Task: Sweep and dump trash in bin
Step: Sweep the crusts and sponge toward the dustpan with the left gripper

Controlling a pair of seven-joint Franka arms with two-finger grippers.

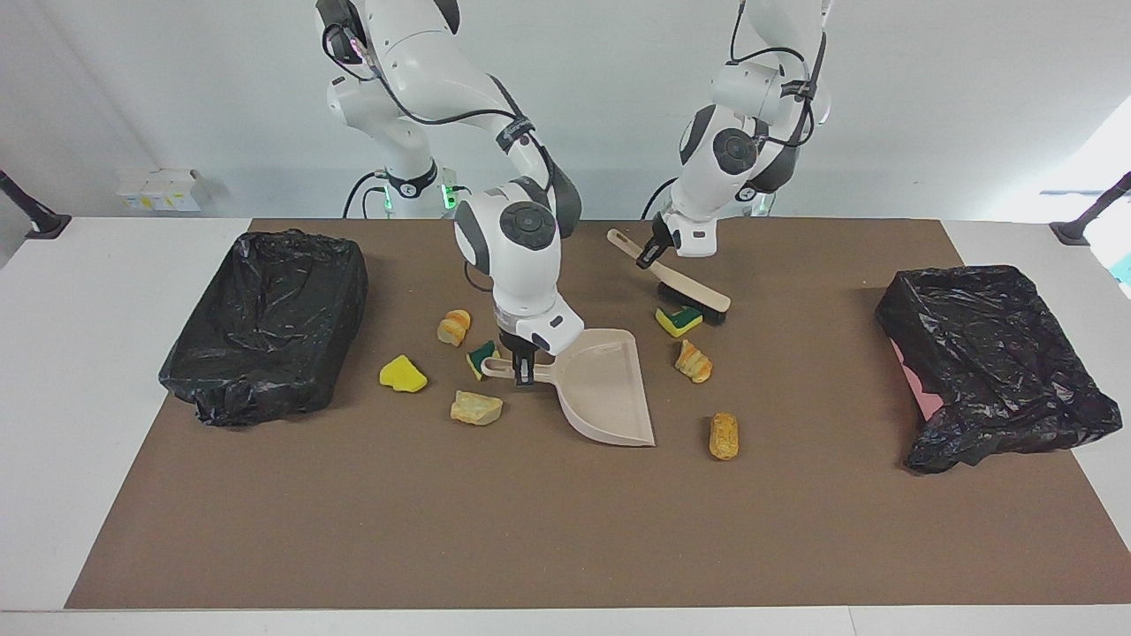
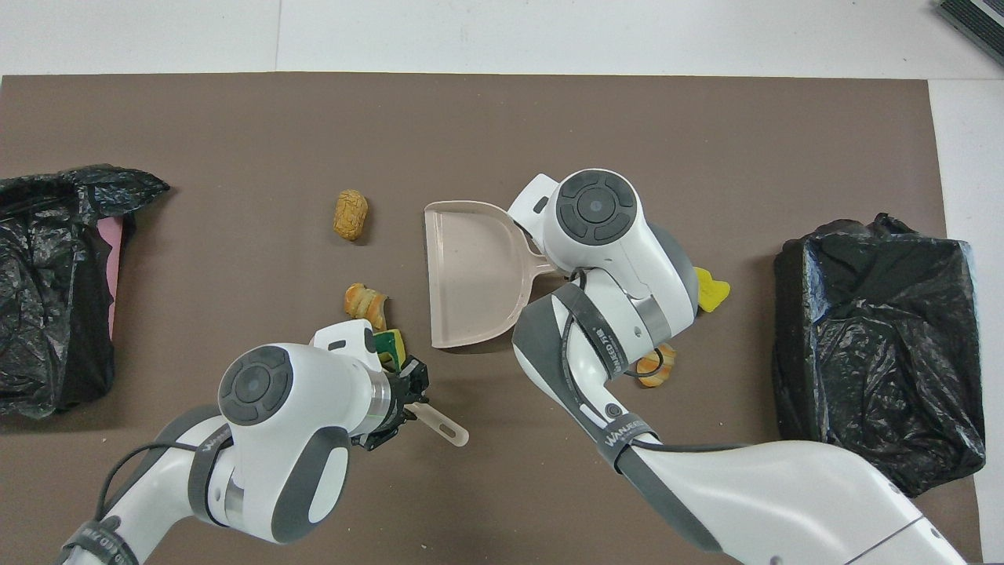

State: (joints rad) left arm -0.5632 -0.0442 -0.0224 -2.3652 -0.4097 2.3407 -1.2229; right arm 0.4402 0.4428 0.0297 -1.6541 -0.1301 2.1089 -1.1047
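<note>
Sponge scrap (image 1: 679, 320) lies between brush (image 1: 698, 299) and dustpan (image 1: 601, 389) mouth. Left end effector (image 1: 652, 258) meets the brush handle, right end effector (image 1: 522, 369) the pan handle; whether either is clamped cannot be told.

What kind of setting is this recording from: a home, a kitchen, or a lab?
Most likely a robotics lab bench: a white table with a brown mat against a bare wall, staged scraps, a dustpan and two bag-lined bins.

A white table (image 1: 79, 371) carries a brown mat (image 1: 495, 530). At 12 o'clock stands a plain white wall (image 1: 583, 106); daylight glares at 3 o'clock, and small white boxes (image 1: 159, 189) sit at 10 o'clock.
</note>
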